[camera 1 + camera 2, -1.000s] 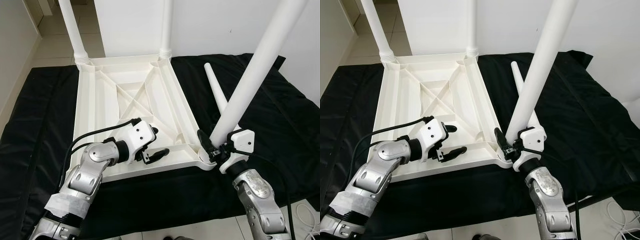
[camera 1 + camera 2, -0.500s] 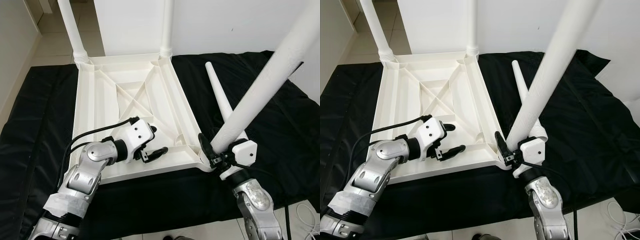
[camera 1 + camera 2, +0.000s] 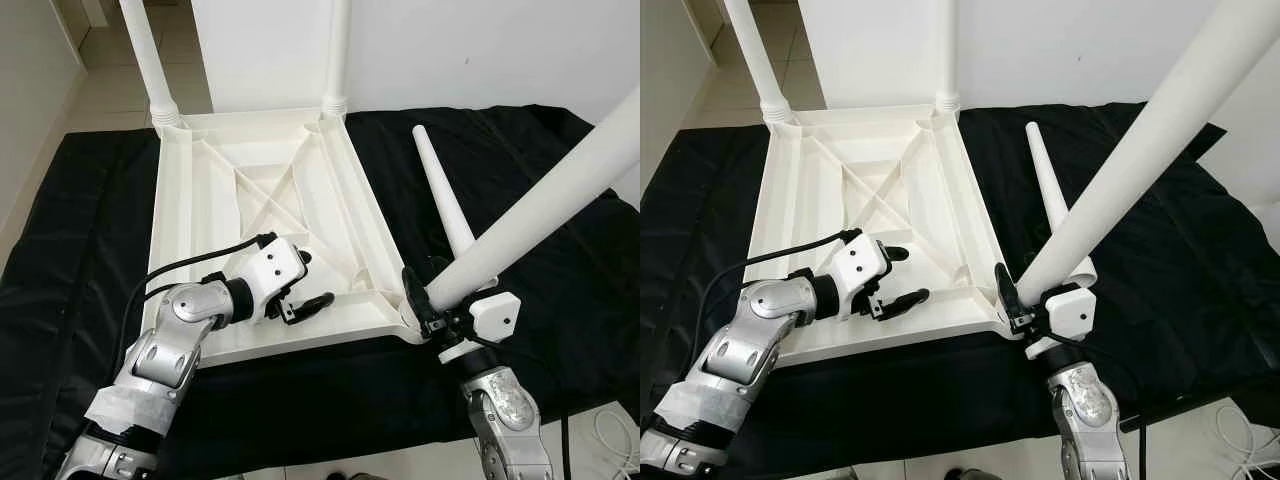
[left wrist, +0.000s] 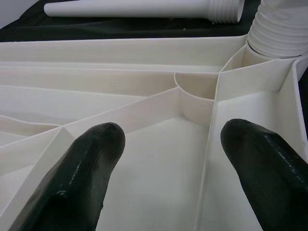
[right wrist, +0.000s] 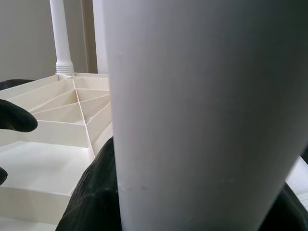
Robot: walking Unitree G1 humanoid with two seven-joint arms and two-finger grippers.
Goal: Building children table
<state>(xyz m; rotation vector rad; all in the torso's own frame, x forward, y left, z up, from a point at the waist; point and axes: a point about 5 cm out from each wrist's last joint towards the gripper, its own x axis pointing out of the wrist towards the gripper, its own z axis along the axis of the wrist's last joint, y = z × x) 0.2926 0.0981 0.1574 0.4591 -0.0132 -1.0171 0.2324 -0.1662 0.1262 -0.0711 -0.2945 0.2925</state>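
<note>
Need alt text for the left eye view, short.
The right gripper holds a white table leg, tilted, at the near corner of an upturned white tabletop on a black mat. The left gripper hovers open inside the tabletop; a spare leg lies beside it.

Support surface: black fabric sheet (image 3: pixel 80 250) spread over a table above pale tiled floor (image 3: pixel 100 90). Directly on it: upside-down white plastic tabletop (image 3: pixel 260 190) with ribbed underside, and beside it one loose tapered white plastic leg (image 3: pixel 440 195).
</note>
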